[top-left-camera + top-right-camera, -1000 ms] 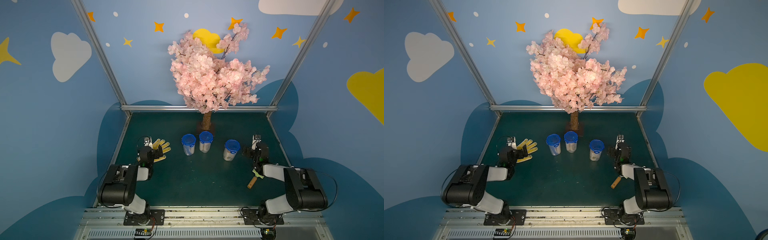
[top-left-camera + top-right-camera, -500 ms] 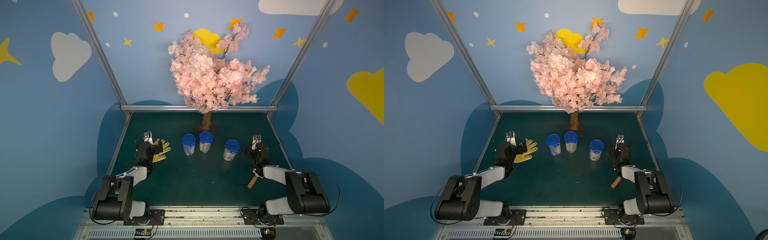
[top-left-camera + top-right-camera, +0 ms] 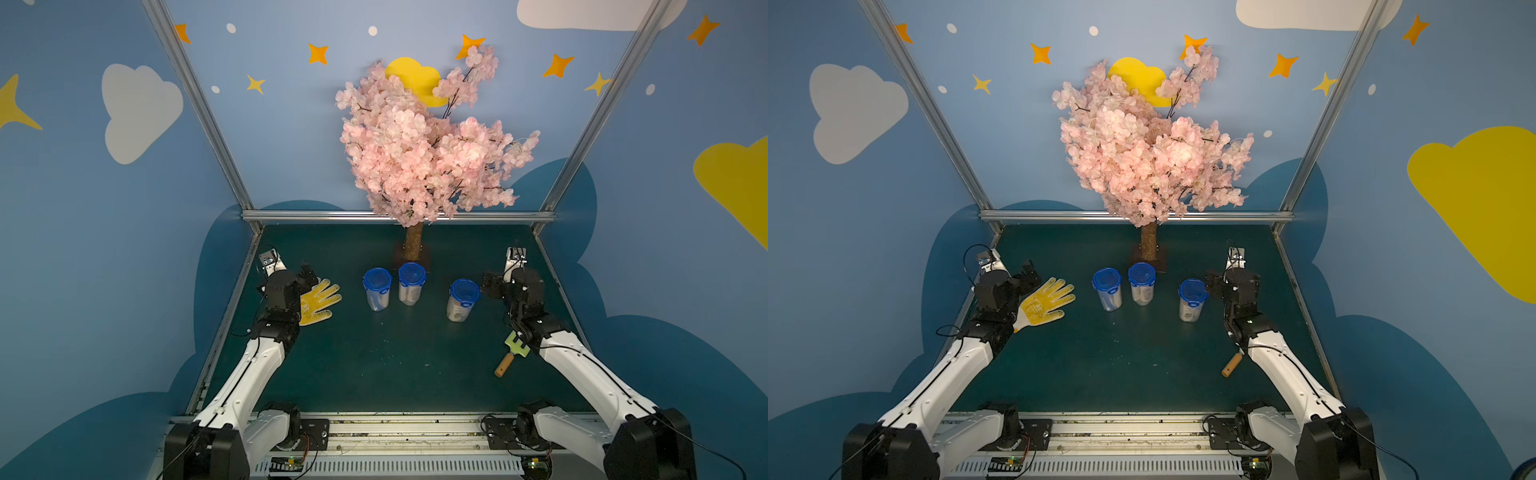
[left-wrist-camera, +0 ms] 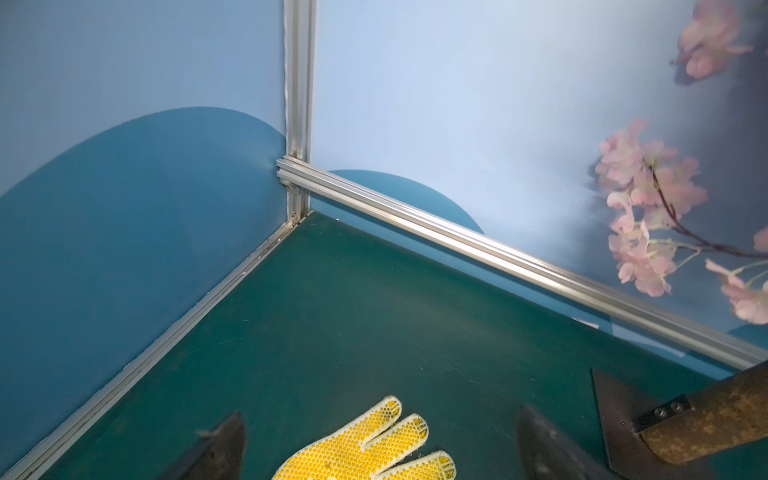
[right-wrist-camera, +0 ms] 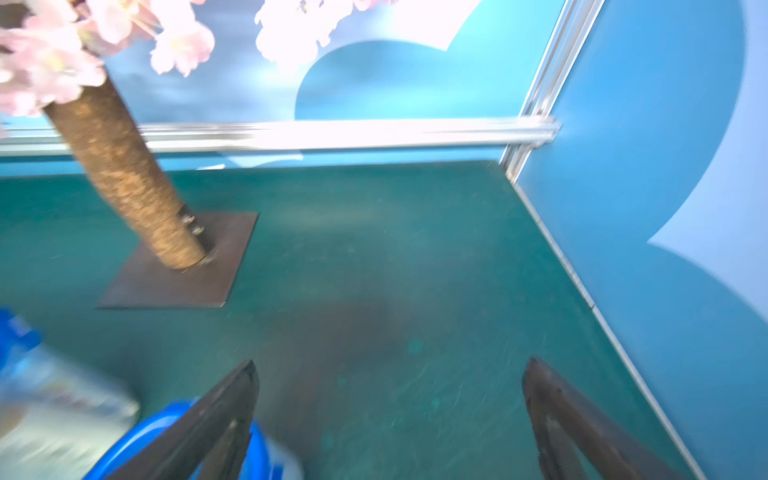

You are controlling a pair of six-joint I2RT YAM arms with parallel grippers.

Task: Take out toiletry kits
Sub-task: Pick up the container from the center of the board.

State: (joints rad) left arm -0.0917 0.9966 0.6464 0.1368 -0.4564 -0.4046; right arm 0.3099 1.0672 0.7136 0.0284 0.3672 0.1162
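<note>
Here, in both top views, we see three clear jars point(image 3: 377, 291) with blue lids point(image 3: 464, 289) on, upright on the green table point(image 3: 374, 365) in front of the pink tree point(image 3: 415, 166); the toiletry kits point(image 3: 458, 312) show as pale contents inside them. The left tool point(image 3: 308, 275) hangs spread and empty beside the fingers of a yellow glove point(image 3: 320, 301), and the right tool point(image 3: 487, 284) stands released just beside the rightmost jar point(image 3: 1192, 307), gripping nothing. A green-headed utensil point(image 3: 510, 358) with a wooden handle lies near the right arm. In the left wrist view we find the left tool's fingers point(image 4: 220, 449) wide apart, with the glove's fingertips lying between them on the table. In the right wrist view, which is blurred, the right tool's fingers point(image 5: 224, 415) are parted over bare table, one crossing in front of a blue lid; we cannot tell whether it touches
</note>
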